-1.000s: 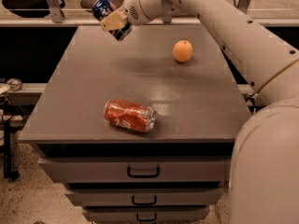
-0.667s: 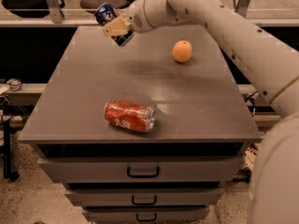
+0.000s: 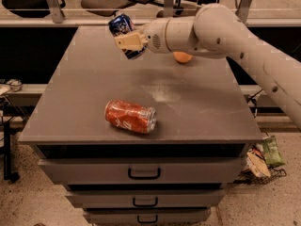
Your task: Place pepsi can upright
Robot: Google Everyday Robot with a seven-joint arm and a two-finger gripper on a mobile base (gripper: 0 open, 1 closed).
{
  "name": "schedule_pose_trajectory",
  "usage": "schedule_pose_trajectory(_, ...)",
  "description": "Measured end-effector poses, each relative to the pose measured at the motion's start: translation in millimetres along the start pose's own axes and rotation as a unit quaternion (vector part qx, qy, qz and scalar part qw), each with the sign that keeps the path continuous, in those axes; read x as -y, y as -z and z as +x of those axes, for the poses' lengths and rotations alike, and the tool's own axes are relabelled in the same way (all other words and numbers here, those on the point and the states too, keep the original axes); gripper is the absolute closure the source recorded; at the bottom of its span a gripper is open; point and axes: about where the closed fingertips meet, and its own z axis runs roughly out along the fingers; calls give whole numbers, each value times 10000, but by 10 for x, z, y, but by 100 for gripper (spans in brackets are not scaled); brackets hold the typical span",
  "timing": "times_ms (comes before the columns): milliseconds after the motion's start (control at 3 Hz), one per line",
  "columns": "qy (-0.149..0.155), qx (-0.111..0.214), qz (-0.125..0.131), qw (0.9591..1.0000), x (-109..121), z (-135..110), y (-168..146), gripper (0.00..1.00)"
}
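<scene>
My gripper (image 3: 126,40) is shut on the dark blue pepsi can (image 3: 120,25) and holds it in the air above the far middle of the grey cabinet top (image 3: 94,93). The can is tilted, its top end pointing up and to the left, and its middle is hidden by my tan fingers (image 3: 129,42). My white arm reaches in from the right.
A red-orange soda can (image 3: 130,117) lies on its side near the front of the top. An orange (image 3: 182,57) sits at the back, mostly hidden behind my arm. Drawers with dark handles (image 3: 144,173) run below. Chair bases stand behind a rail at the back.
My arm has swung to the right and nearer, carrying the pepsi can from the back left corner toward the middle of the top. The arm now covers most of the orange.
</scene>
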Motion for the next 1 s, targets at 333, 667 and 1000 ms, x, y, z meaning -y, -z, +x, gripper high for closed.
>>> schedule_pose_trajectory(333, -1, 273, -116, 9996, -59, 109, 215, 100)
schedule_pose_trajectory(667, 49, 446, -285, 9986, -74, 261, 398, 100)
schedule_pose_trajectory(1000, 76, 522, -491, 9974, -85, 445, 581, 100)
